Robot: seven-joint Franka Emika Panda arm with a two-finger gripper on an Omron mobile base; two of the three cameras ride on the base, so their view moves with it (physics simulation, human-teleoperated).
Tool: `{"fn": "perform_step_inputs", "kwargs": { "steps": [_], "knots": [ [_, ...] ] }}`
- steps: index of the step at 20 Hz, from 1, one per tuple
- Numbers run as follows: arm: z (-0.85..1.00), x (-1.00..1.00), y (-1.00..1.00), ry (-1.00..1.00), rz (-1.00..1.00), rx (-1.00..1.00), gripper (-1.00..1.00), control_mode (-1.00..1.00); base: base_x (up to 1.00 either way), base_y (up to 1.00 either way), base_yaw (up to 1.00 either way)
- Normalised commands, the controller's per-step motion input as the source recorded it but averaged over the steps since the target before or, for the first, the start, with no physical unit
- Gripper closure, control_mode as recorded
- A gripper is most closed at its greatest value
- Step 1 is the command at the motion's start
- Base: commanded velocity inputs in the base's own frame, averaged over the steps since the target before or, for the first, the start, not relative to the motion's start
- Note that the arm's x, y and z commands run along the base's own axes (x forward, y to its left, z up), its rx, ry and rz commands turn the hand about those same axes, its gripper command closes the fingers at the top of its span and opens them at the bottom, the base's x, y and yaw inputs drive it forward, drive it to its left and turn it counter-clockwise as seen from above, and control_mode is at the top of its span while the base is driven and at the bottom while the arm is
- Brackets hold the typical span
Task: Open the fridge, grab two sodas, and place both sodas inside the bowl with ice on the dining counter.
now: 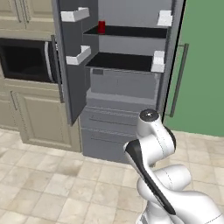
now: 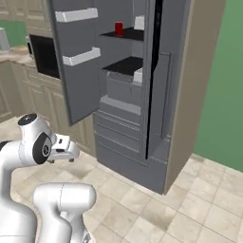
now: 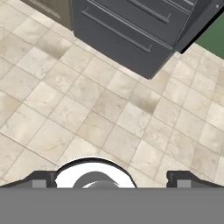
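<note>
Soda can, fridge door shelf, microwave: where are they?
soda [image 1: 101, 27], left base view, its red side.
door shelf [image 1: 78, 55], left base view, its white front.
microwave [image 1: 24, 60], left base view, its dark window.

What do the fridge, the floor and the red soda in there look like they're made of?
The fridge looks like matte grey painted metal: flat, even colour, no shine. The floor looks like beige stone or ceramic tile, mottled, with thin grout lines. The soda on the upper shelf is a plain red cylinder, too small to tell metal from plastic.
</note>
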Motion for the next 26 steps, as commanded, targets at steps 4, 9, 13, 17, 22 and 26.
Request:
{"fn": "perform_step_inputs", "kwargs": {
  "steps": [4,9,13,17,22,26],
  "knots": [
    [0.00,0.00,0.00,0.00,0.00,0.00,-1.00,1.00,0.57,0.49,-0.32],
    [0.00,0.00,0.00,0.00,0.00,0.00,-1.00,1.00,0.62,0.39,-0.32],
    [0.00,0.00,0.00,0.00,0.00,0.00,-1.00,1.00,0.67,0.23,-0.32],
    [0.00,0.00,0.00,0.00,0.00,0.00,-1.00,1.00,0.66,0.26,-0.32],
    [0.00,0.00,0.00,0.00,0.00,0.00,-1.00,1.00,0.62,0.45,-0.33],
    [0.00,0.00,0.00,0.00,0.00,0.00,-1.00,1.00,0.59,0.36,-0.31]
  ]
}}
